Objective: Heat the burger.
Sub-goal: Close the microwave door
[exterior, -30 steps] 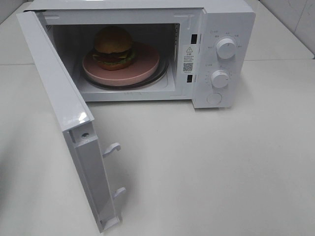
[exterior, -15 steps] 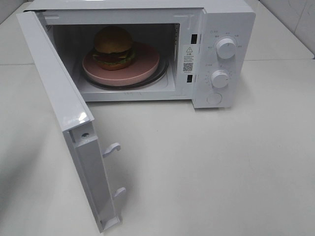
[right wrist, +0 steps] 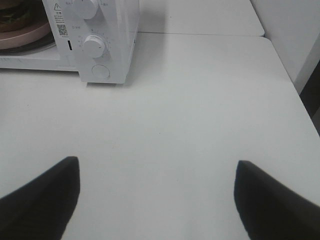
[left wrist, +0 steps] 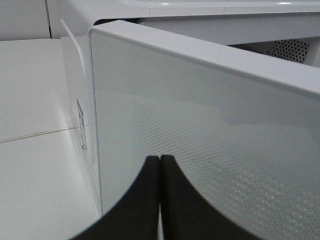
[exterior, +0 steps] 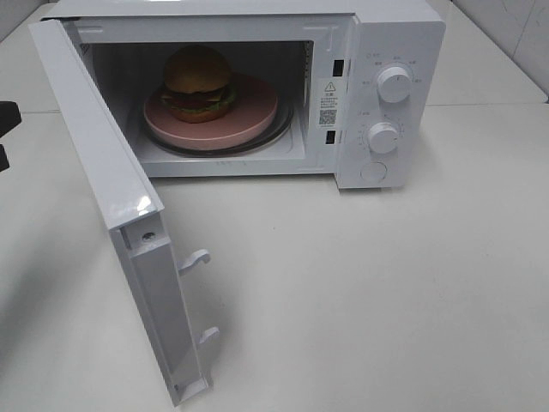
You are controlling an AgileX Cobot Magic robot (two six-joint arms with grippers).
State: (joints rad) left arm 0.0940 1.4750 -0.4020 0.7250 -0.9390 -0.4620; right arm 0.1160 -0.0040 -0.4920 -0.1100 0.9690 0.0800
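The burger (exterior: 197,81) sits on a pink plate (exterior: 253,116) inside the white microwave (exterior: 395,34). The microwave's door (exterior: 94,146) stands swung wide open toward the left front. A dark part of my left gripper (exterior: 7,116) shows at the left edge of the high view, outside the door. In the left wrist view my left gripper (left wrist: 160,162) is shut with nothing in it and faces the door's dotted outer face (left wrist: 200,110) from close by. My right gripper (right wrist: 157,172) is open and empty above bare table, right of the microwave; the plate's edge (right wrist: 22,37) shows there.
The control panel carries two round knobs (exterior: 394,84) (exterior: 383,137) and a round button (exterior: 373,172). Two latch hooks (exterior: 197,257) stick out from the door's free edge. The white table (exterior: 386,283) stretches in front of and right of the microwave.
A dark part of my left gripper has come into the high view at its left edge, beside the open door. Burger, plate and door have not moved.
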